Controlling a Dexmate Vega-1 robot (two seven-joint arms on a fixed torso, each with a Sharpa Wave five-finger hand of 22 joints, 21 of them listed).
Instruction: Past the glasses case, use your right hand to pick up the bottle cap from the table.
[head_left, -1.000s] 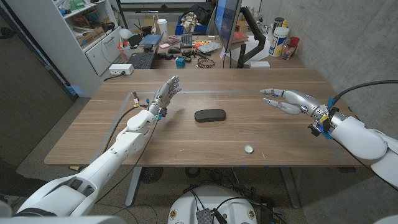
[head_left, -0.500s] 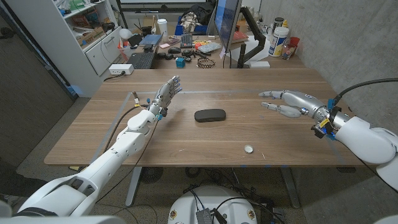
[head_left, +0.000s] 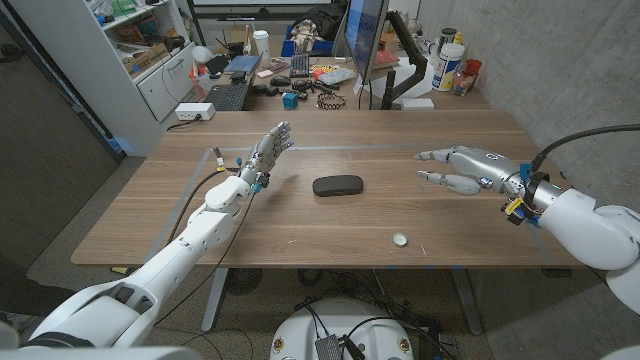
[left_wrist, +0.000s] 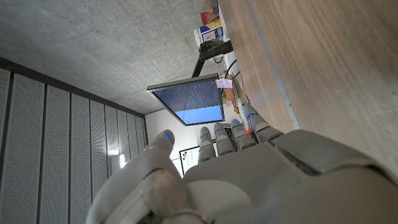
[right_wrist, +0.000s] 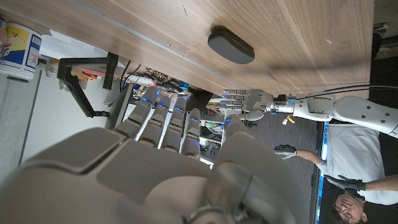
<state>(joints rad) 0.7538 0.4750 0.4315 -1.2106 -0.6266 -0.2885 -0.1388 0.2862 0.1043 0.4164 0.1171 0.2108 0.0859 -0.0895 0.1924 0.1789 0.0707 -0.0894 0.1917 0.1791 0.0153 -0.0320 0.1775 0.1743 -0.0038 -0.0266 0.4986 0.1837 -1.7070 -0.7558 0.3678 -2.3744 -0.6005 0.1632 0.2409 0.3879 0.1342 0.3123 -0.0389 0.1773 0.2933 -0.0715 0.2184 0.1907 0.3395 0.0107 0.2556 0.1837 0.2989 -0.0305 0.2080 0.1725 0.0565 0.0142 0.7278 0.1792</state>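
A small white bottle cap (head_left: 400, 239) lies on the wooden table (head_left: 300, 220) near its front edge, right of the middle. A black glasses case (head_left: 337, 185) sits at the table's centre, farther back than the cap; it also shows in the right wrist view (right_wrist: 231, 48). My right hand (head_left: 458, 167) hovers open over the right side of the table, fingers spread toward the middle, back and right of the cap. My left hand (head_left: 265, 152) is open at the left, fingers raised, left of the case. It appears in the right wrist view (right_wrist: 247, 114) too.
Behind the table a cluttered desk holds a monitor (head_left: 364, 38), a keyboard (head_left: 228, 96), bottles (head_left: 450, 66) and small items. A white shelf unit (head_left: 150, 60) stands at the back left. A person (right_wrist: 345, 186) shows in the right wrist view.
My right hand has shifted slightly toward the table's middle and turned a little lower. The left hand, cap and case have not moved.
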